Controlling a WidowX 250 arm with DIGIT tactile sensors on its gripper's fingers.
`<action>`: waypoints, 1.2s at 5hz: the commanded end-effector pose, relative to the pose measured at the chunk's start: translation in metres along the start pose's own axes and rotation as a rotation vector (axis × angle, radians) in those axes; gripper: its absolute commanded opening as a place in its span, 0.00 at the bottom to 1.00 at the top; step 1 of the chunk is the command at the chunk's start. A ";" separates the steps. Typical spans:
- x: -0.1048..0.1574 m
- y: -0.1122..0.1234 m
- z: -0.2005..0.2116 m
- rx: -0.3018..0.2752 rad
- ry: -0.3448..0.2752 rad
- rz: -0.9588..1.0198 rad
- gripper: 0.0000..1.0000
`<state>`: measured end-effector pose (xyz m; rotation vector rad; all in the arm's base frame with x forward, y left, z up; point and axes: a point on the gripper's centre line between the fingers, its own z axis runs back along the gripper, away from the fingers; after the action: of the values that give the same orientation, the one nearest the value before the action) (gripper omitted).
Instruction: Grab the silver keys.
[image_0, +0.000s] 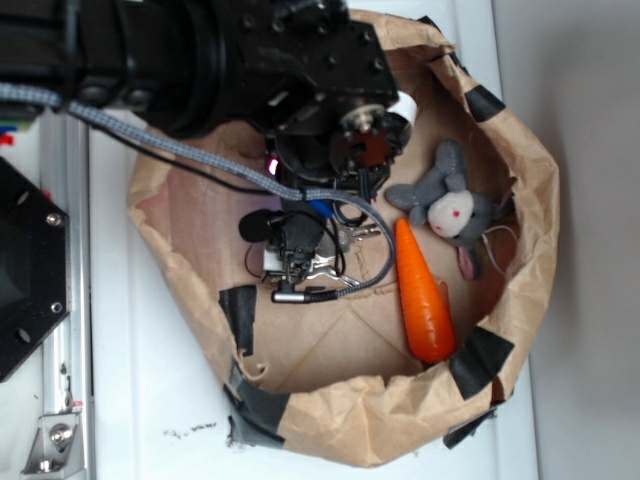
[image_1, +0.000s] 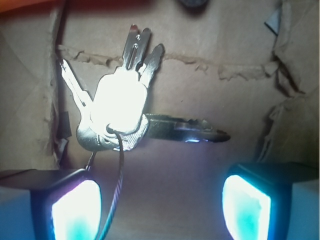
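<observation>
Inside a brown paper bag with its walls rolled down and patched with black tape, the keys lie flat on the paper floor. The bag sits on a white table. In the wrist view the keys fan out from one bunch: several blades point up, one lies out to the right, and a thin wire loop runs down from the heads toward the lower edge of the picture. The heads glare bright under the light.

The tool stands wide, its two pads glowing cyan at the bottom corners of the wrist view, well apart from each other and holding nothing. The keys lie just beyond the gap between them, nearer the left pad, with the wire passing close beside that pad.

In the exterior view the black arm reaches over the bag from the upper left and hides much of the middle of the floor. An orange carrot lies to the right of the keys, and a grey plush toy rests near the carrot's narrow end, against the bag's right wall.
</observation>
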<state>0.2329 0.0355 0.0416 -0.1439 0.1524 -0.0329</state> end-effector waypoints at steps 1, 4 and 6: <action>0.011 -0.002 0.002 -0.038 -0.027 0.075 1.00; 0.004 -0.006 -0.006 -0.058 -0.026 0.074 0.00; 0.005 -0.006 0.007 -0.052 -0.038 0.051 0.00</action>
<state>0.2298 0.0252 0.0327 -0.2081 0.1895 0.0252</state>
